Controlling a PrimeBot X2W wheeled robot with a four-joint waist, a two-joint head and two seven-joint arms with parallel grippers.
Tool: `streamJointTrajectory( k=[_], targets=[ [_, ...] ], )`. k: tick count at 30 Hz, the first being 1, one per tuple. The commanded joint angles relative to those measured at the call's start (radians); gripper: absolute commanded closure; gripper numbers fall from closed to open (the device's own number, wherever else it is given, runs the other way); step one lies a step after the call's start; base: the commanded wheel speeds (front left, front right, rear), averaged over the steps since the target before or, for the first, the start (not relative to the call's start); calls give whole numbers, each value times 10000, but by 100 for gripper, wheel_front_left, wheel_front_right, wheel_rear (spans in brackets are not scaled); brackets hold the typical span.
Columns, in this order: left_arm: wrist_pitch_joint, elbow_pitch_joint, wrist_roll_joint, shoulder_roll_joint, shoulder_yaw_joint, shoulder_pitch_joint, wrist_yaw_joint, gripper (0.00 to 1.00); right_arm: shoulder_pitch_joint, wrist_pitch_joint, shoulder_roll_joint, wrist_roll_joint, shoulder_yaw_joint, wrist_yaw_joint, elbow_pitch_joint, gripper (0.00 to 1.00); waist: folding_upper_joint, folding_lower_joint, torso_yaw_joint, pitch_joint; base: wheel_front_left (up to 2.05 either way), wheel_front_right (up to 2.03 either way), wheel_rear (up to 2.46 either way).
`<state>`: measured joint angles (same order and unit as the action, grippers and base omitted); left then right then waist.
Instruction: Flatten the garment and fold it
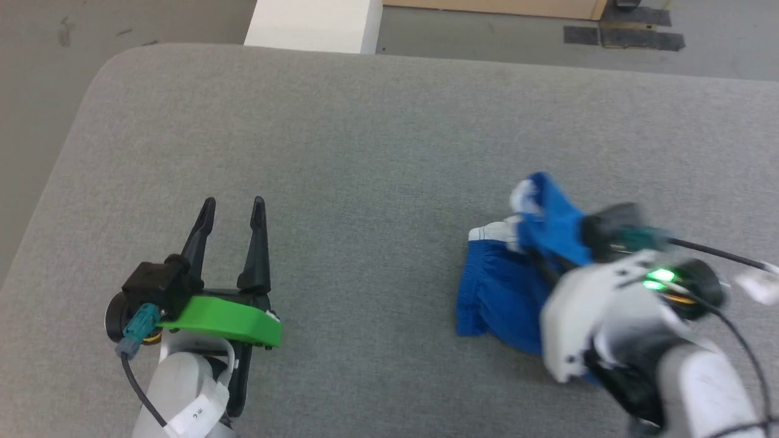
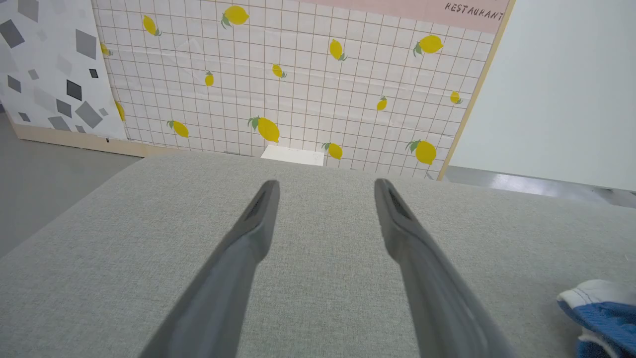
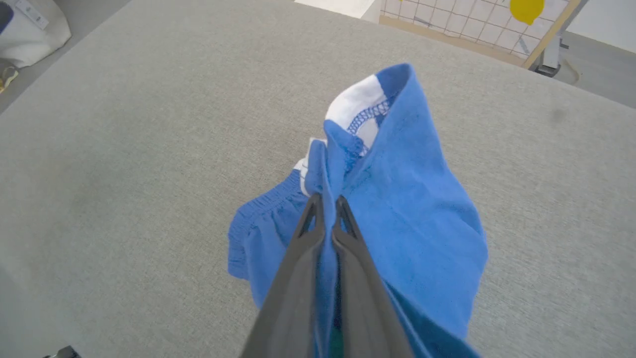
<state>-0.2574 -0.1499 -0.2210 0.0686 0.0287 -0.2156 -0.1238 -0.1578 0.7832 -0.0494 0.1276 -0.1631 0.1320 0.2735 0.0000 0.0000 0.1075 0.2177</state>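
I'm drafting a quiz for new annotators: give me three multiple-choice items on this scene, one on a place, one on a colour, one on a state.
1. In the head view, where on the grey surface do the shorts lie?
A) left B) right C) far middle
2. What colour is the shorts' trim?
A) white B) yellow C) red
3. The right gripper is:
A) open and empty B) shut on the shorts C) shut on nothing
Answers: 1 B, they lie at that view's right; 2 A, white shows at the lifted hem; 3 B, its fingers pinch a blue fold.
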Motion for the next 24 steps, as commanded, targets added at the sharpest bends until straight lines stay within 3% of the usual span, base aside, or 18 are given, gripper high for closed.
streamJointTrajectory(
  k=[1, 9, 10, 11, 12, 17, 24],
  targets=[
    [-43, 46, -59, -44, 31, -65, -67, 0, -360, -83, -8, -87, -280, -13, -352, 100, 0, 0, 125, 142, 0, 0, 0],
    [-43, 8, -129, -72, 164, -283, -68, 0, -1477, -527, -8, 299, -1427, -13, -2813, 100, 0, 0, 404, 467, 0, 0, 0],
    [-43, 5, -137, -76, 170, -297, -68, 0, -1547, -626, -8, 352, -1523, -13, -2948, 75, 0, 0, 420, 483, 0, 0, 0],
    [-43, 4, -147, -80, 171, -306, -68, 0, -1597, -742, -8, 486, -1657, -13, -3075, 24, 0, 0, 429, 498, 0, 0, 0],
    [-43, 1, -152, -83, 162, -306, -68, 0, -1604, -799, -8, 651, -1742, -13, -3149, 0, 0, 0, 425, 501, 0, 0, 0],
    [-43, -50, -126, -80, 38, -194, -68, 0, -1475, -1370, -8, 1803, -2041, -13, -2689, 0, 0, 0, 231, 372, 0, 0, 0],
    [-43, -35, -59, -17, -69, -27, -68, 0, -664, -3448, -8, 3261, -1180, -13, -925, 0, 0, 0, -243, 39, 0, 0, 0]
  ],
)
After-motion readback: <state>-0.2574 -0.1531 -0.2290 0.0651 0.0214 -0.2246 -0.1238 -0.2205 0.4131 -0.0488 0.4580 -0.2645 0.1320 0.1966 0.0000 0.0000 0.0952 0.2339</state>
